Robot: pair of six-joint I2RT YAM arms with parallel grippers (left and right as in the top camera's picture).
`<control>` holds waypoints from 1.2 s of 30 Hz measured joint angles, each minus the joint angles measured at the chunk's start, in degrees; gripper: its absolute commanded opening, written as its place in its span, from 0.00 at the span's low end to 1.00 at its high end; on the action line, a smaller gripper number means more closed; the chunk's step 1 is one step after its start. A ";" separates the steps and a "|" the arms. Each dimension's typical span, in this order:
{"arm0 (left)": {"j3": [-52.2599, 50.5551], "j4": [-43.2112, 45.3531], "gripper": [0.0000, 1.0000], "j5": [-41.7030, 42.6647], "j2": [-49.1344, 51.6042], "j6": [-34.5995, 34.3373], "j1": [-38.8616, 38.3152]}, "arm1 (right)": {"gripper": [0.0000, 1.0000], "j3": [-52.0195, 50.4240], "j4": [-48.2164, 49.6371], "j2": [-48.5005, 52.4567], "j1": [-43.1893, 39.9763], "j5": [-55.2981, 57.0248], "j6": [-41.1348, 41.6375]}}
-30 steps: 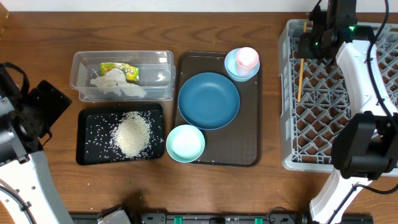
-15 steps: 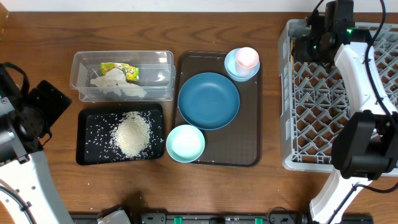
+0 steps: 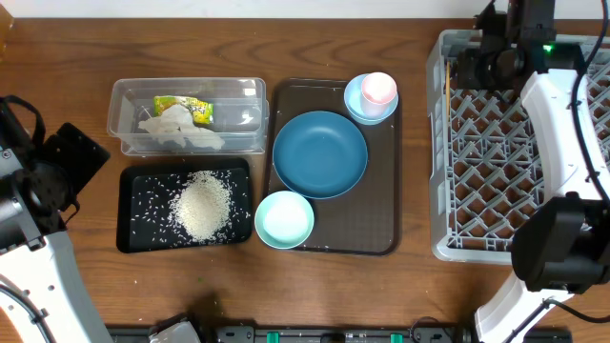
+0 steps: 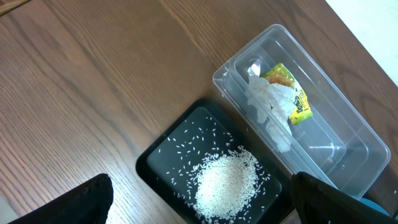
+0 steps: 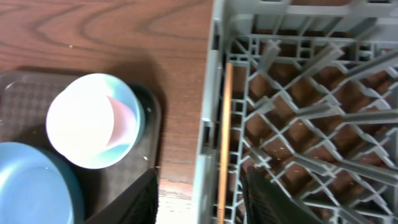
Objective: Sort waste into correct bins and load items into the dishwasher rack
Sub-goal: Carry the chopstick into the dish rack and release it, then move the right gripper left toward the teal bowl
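My right gripper (image 5: 199, 202) hangs open over the left wall of the grey dishwasher rack (image 3: 515, 152), holding nothing. Below it a thin wooden stick (image 5: 222, 143) lies in the rack along that wall. On the brown tray sit the dark blue dish (image 3: 319, 154), the mint-green bowl (image 3: 284, 219) and the pink cup (image 3: 378, 89) inside the light blue bowl (image 3: 367, 112). The rice heap (image 3: 202, 207) lies in the black tray (image 3: 133, 181). Tissue (image 3: 176, 131) and the wrapper (image 3: 186, 108) are in the clear tub (image 3: 122, 95). My left gripper (image 4: 202, 205) is open above the bare table just left of the black tray.
The brown serving tray (image 3: 372, 219) lies between the two bins and the rack. Bare wooden table (image 3: 419, 171) separates the tray from the rack's left wall. The left arm (image 3: 38, 181) stands at the table's left edge.
The right gripper opened and let go of the wooden stick, which now lies along the rack's left wall. The gripper drew back a little. The left arm has not moved.
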 measured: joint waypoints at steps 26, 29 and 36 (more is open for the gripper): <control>0.00 0.00 0.93 0.00 0.00 0.00 0.00 | 0.71 -0.04 -3.23 1.20 33.16 1.57 -0.28; 0.00 -0.02 0.93 0.02 0.00 0.00 0.00 | 0.71 -0.04 -5.79 2.91 37.57 0.98 -0.48; 0.00 0.00 0.93 0.00 0.00 0.00 0.00 | 0.73 -0.04 -7.80 8.11 48.19 0.33 -1.36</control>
